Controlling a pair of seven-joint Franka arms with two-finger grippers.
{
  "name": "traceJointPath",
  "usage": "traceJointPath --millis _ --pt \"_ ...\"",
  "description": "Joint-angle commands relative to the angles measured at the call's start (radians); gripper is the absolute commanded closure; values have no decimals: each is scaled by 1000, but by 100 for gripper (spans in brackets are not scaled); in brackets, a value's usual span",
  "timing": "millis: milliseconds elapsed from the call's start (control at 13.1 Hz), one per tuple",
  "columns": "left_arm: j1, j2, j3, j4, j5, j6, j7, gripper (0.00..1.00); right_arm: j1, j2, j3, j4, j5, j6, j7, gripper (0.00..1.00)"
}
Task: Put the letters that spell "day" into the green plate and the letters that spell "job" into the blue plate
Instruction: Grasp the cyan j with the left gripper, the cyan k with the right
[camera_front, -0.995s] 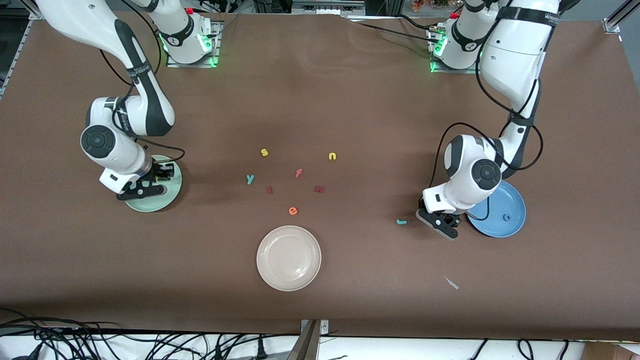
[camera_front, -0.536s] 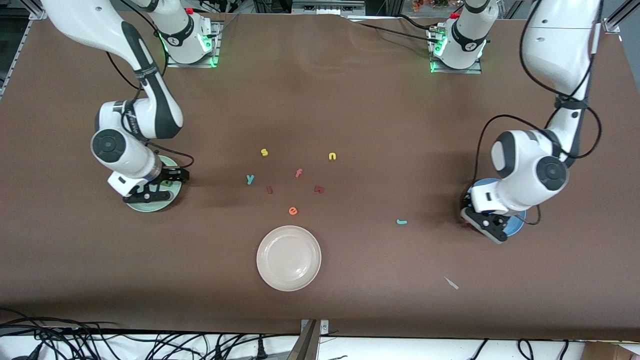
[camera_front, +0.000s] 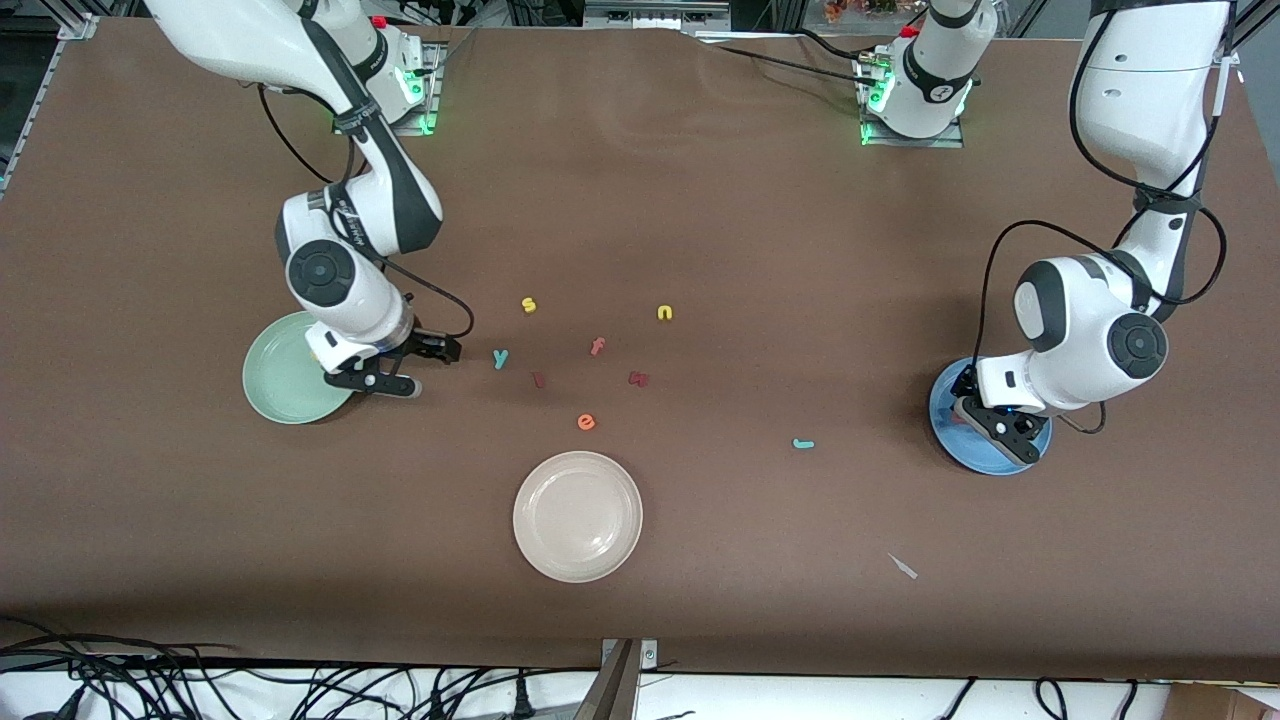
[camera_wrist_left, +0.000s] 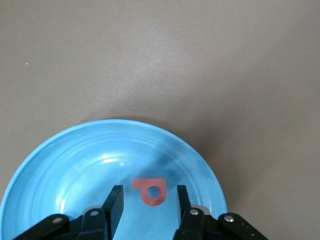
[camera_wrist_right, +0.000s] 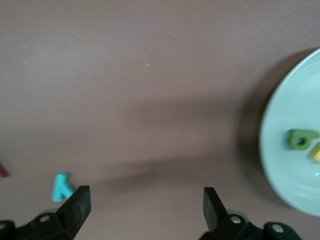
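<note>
Two letters, d (camera_wrist_right: 300, 139) and a (camera_wrist_right: 316, 151), sit in the green plate (camera_front: 272, 385), so "day" only needs the y (camera_front: 500, 358), lying mid-frame on the bench (camera_front: 700, 200). Our right hand (camera_front: 385, 366) hangs between that plate and the y, fingers spread wide with nothing in them. We'd say the step is grabbing the y: drop straight down with a finger on each side, pinch gently since it's tiny foam, and steer clear of the dark red letter (camera_front: 538, 379) just below it.

Our left hand (camera_front: 1000, 428) is over the blue plate (camera_front: 945, 425). Its fingers stand apart on either side of the b (camera_wrist_left: 150, 190), not touching it, so it looks let go. The j (camera_front: 802, 443) waits on the bench near that plate. We can't spot the o.

Count: three plates, including a cream one (camera_front: 577, 516) at lower centre. Eleven letters are visible: eight loose, three plated.
</note>
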Motion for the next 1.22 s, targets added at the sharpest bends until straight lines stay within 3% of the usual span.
traceJointPath --millis 0,230,536,765,918,1148 --pt "-35 -33 6 -20 -88 0 14 49 49 62 3 39 8 41 117 0" --pt "-130 -29 5 29 -180 6 -47 50 70 91 7 34 10 75 160 1" --pt "-262 43 5 112 -179 15 -258 50 84 126 29 57 23 122 240 1" --pt "-305 128 6 228 -174 16 -262 49 86 148 37 59 25 150 242 3" --pt "-324 160 6 241 -176 85 -263 49 92 158 37 59 23 150 233 5" --pt "-350 217 6 238 -182 170 -269 49 93 164 37 59 22 161 232 18"
